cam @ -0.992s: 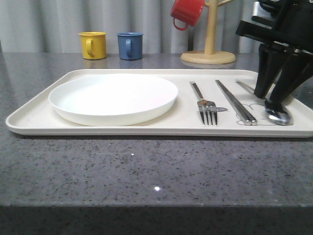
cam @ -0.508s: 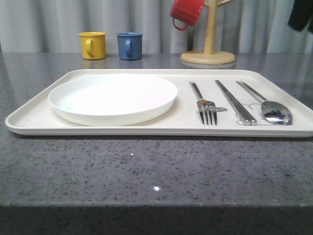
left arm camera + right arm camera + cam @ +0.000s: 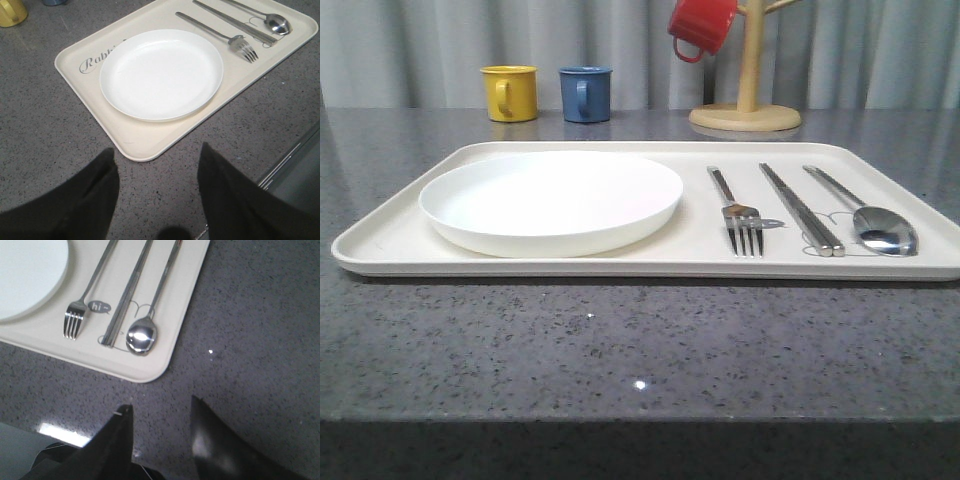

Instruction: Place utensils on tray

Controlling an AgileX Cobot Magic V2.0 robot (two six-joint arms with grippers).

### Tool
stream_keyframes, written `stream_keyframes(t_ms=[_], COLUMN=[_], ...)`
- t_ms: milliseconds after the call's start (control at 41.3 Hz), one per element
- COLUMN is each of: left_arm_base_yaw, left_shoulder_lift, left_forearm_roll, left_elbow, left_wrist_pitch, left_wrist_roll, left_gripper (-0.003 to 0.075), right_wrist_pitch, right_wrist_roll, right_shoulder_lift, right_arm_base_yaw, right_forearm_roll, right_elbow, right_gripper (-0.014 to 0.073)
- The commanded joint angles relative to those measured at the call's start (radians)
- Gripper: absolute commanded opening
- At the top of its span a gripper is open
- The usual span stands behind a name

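On grey speckled surface (image 3: 620, 340): cream tray (image 3: 390, 235), carrying white plate (image 3: 552, 198) at left, then fork (image 3: 738, 212), chopstick pair (image 3: 802, 208), spoon (image 3: 880, 225) side by side toward right rim. Task judged complete. Left gripper (image 3: 157, 180) and right gripper (image 3: 160, 435): jaws apart, empty, above bare surface near tray corners. Risk: low sweep clipping tray rim, scattering loose, round-handled utensils.

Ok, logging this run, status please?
Left gripper and right gripper open, empty. Plate, fork, chopsticks, spoon on tray. Nothing obstructing.
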Motion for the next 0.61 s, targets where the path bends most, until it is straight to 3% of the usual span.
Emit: stream_keyframes(t_ms=[0,218,411,484,581], left_arm_base_yaw=[-0.008,-0.008,-0.008,-0.008,-0.008], left_shoulder_lift=[0.001,0.001,0.001,0.001,0.001], left_forearm_roll=[-0.006,-0.006,-0.006,-0.006,-0.006], left_elbow=[-0.024,-0.024,-0.024,-0.024,-0.024], left_wrist_pitch=[-0.073,-0.094,-0.094,-0.092,-0.092], left_wrist_roll=[-0.011,-0.011,-0.011,-0.011,-0.011], left_gripper=[0.0355,0.0355,0.0347,0.0284,0.0135], right_wrist_pitch=[-0.058,-0.021,-0.021,-0.023,-0.029], right_wrist_roll=[-0.011,0.045,0.054,0.054,0.056], right_shoulder_lift=[-0.116,-0.339,-0.415,-0.415,-0.415], right_arm_base_yaw=[-0.004,-0.004,-0.004,-0.004,-0.004], right_forearm_roll=[-0.043,-0.108,-0.116,-0.117,-0.117], right_elbow=[0.047,0.161,0.198,0.199,0.199], right_gripper=[0.0314,0.0314,0.0312,0.0268,0.0123])
